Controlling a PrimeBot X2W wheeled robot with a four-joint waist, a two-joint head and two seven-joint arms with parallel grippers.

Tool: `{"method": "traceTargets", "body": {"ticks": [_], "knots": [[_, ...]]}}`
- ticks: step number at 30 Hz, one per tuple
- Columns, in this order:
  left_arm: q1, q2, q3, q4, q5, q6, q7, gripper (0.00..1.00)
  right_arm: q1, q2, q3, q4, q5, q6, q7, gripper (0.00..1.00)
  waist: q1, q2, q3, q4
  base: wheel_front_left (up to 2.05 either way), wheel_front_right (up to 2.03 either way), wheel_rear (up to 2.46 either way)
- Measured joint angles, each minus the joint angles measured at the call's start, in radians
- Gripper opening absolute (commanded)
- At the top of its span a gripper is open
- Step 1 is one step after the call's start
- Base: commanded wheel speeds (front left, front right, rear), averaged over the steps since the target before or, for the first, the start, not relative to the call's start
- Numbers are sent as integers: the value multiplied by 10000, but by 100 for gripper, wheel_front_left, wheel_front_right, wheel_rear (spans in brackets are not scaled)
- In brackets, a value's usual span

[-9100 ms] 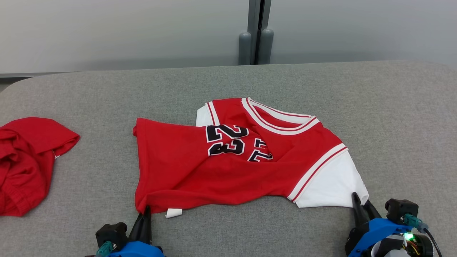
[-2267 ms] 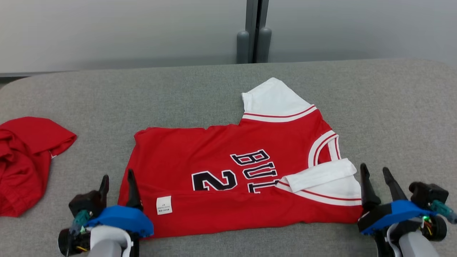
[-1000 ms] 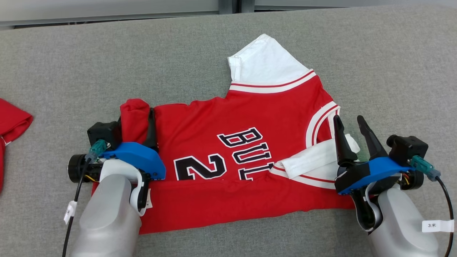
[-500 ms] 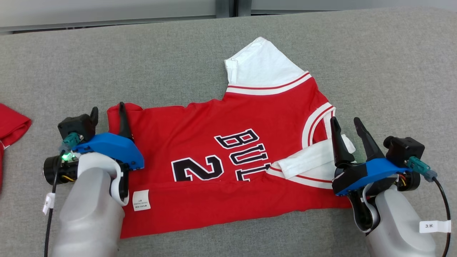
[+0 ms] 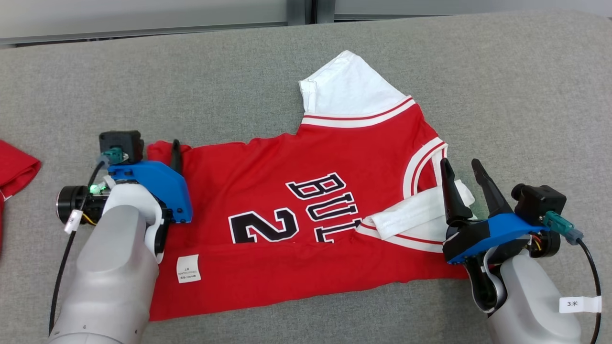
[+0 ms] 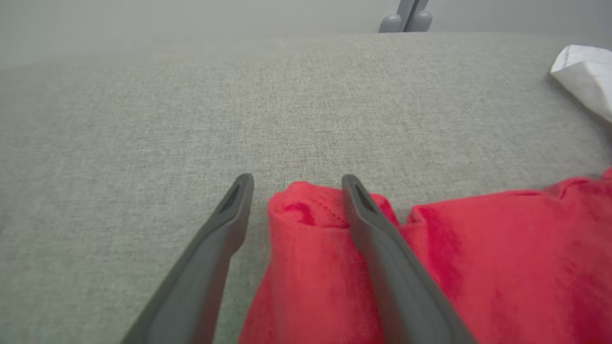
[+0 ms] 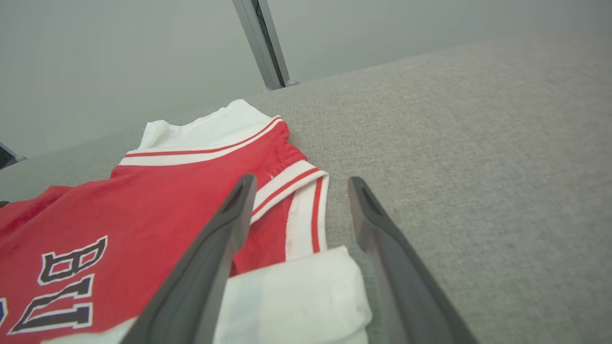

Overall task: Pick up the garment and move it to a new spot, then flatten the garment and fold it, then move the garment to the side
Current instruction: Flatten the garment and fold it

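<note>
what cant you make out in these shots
- Head view: print on the white label is too small to read.
- Head view: the jersey lettering is cut short by its own fold and the folded white sleeve.
- Head view: the red cloth runs off the left edge.
- Head view: the left forearm covers the jersey's near corner.

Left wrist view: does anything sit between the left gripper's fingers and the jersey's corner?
Nothing visible does. The left gripper stands open, its fingers either side of the bunched red corner of the jersey. One finger is over the grey table, the other lies over the fabric.
</note>
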Motion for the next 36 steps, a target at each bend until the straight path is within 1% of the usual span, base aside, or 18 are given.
{"method": "traceTargets", "body": {"ticks": [6,12,13,15,17,18,21,22,26,30,33,36], "knots": [[-72,-35,-192,364,63,90,322,100,13,33,42,-6,2,0,-2,100,0,0,83,-31,0,0,0],[-73,-4,-224,437,35,339,-127,100,94,15,-44,-12,-2,0,-2,100,0,0,90,13,0,0,0],[-73,-8,-242,443,31,378,-192,80,94,13,-46,-10,-10,0,-2,100,0,0,90,32,0,0,0],[-73,-12,-251,497,23,433,-221,49,89,13,-27,-8,-33,0,-2,100,0,0,89,72,0,0,0],[-73,-13,-259,560,10,443,-267,42,73,15,-2,-10,-33,0,-2,100,0,0,93,107,0,0,0],[-73,-25,-257,589,-21,470,-295,35,72,17,13,-10,-33,0,0,100,0,0,96,125,0,0,0],[-73,-58,-259,612,-79,548,-493,3,66,21,35,-12,-33,0,0,100,0,0,104,179,0,0,0],[-73,-58,-261,610,-79,602,-575,0,60,21,38,-17,-33,0,-2,100,0,0,112,192,0,0,0],[-74,-94,-245,633,-169,656,-826,0,55,23,52,-40,-33,0,0,100,0,0,124,249,0,0,0],[-76,-165,-196,546,-257,892,-1187,0,-63,-8,128,-40,-33,0,0,100,-1,0,148,361,0,0,0],[-119,-274,-182,433,-351,1043,-1371,0,-506,-102,293,17,-46,0,0,100,0,0,203,519,0,0,0],[-135,-453,-174,278,-435,1145,-1530,0,-1297,-297,545,242,-163,0,-2,100,0,0,313,731,0,0,0]]}}
